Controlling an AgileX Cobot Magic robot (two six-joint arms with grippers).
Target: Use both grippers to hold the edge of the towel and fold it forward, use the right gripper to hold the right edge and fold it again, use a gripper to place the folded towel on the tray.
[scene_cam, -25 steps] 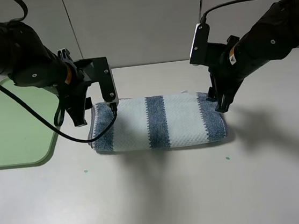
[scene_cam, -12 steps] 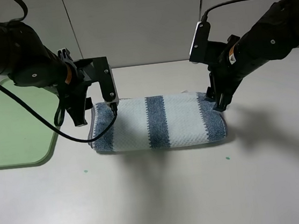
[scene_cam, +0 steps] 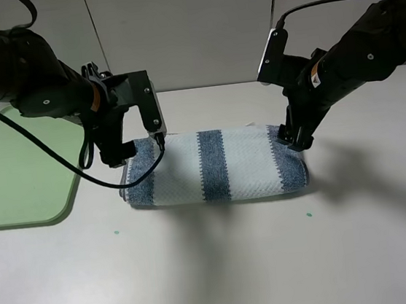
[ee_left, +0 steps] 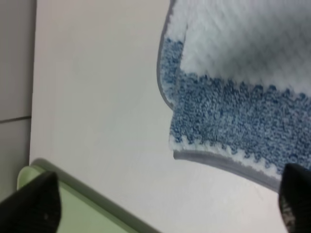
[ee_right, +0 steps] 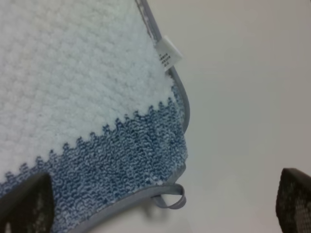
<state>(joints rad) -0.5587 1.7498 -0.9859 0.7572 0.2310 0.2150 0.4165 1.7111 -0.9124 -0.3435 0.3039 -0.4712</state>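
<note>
Two grippers, both spread wide, nothing held. Left gripper [scene_cam: 139, 153] sits over the left end of the towel [scene_cam: 219, 165], blue-stripe corner between its fingers [ee_left: 31, 206]. Right gripper [scene_cam: 295, 140] sits over the right end, hem loop [ee_right: 170, 199] and white tag [ee_right: 169, 51] just inside its reach. Towel lies folded on the table [scene_cam: 216, 268], spanning gripper to gripper. Tray [scene_cam: 15, 181] lies on the left gripper's outer side, apart from the towel. Fingers touching cloth: cannot tell.

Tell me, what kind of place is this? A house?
Probably a robot lab, not a house: the left gripper and right gripper hang over a white table with a towel and a tray, plain grey panels behind.
</note>
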